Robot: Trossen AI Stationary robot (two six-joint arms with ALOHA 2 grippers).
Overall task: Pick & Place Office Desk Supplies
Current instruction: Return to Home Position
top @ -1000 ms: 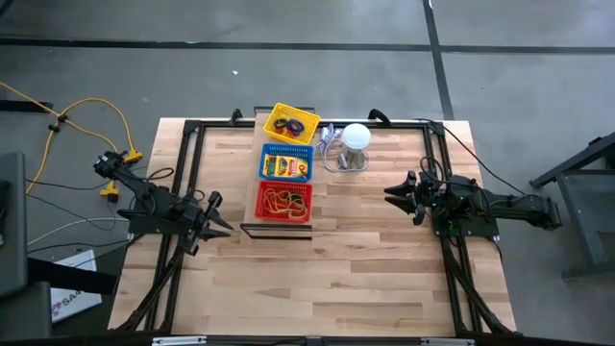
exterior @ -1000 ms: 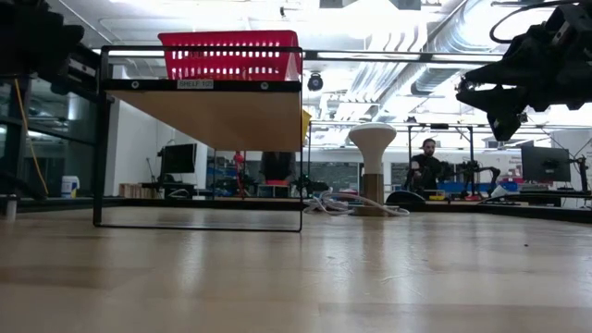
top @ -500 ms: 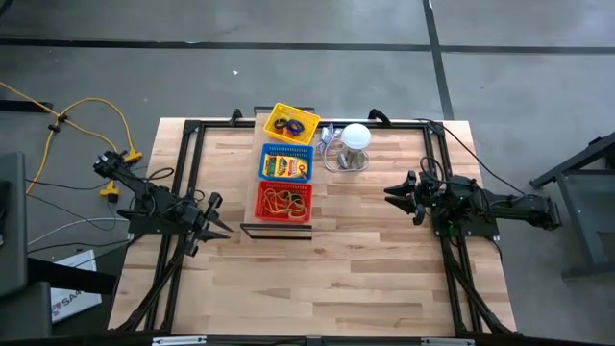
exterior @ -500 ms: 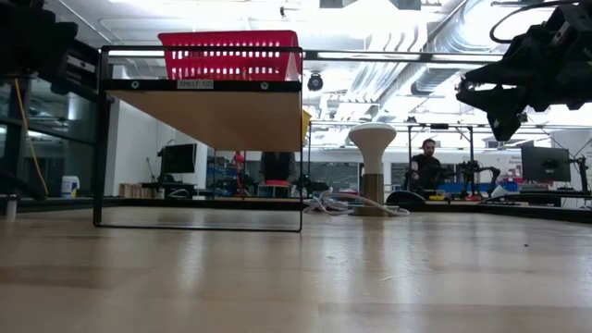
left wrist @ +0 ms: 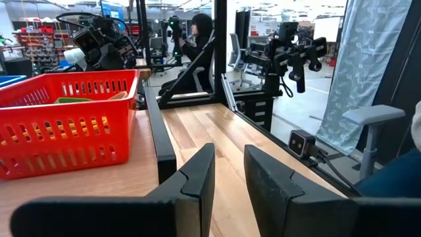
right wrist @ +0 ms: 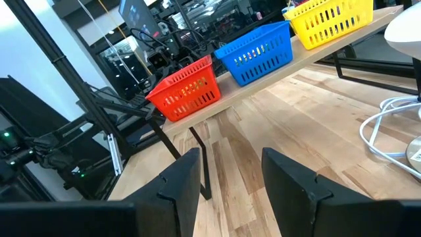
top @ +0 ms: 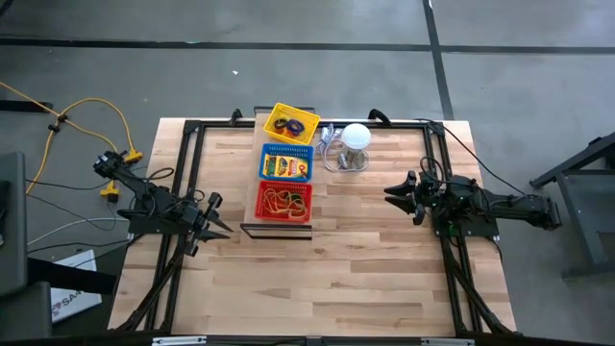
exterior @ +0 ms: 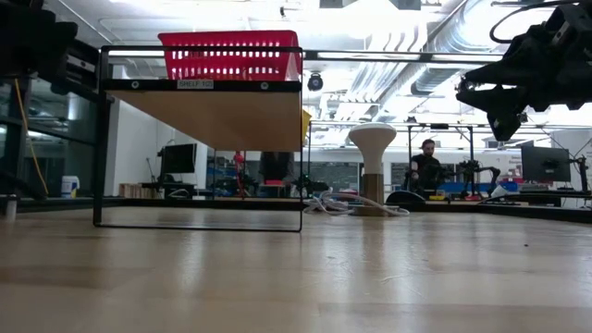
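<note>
Three baskets stand in a row on a raised wooden shelf [exterior: 213, 116]. The yellow basket [top: 291, 124] holds coloured loop clips, the blue basket [top: 287, 164] yellow-orange packs, and the red basket [top: 283, 200] rubber bands [top: 285, 199]. My left gripper [top: 219, 215] hovers open at the table's left side, just left of the shelf, its fingers [left wrist: 197, 178] a narrow gap apart. My right gripper [top: 394, 197] hovers open at the right side, pointing toward the baskets [right wrist: 184, 95]. Neither gripper has anything between its fingers.
A white ball-topped stand [top: 356, 135] with a coiled grey cable [top: 334, 154] sits right of the baskets. A black frame [top: 192, 130] runs around the table. Bare wood [top: 327, 279] fills the near half. A person [exterior: 426, 166] sits far behind the table.
</note>
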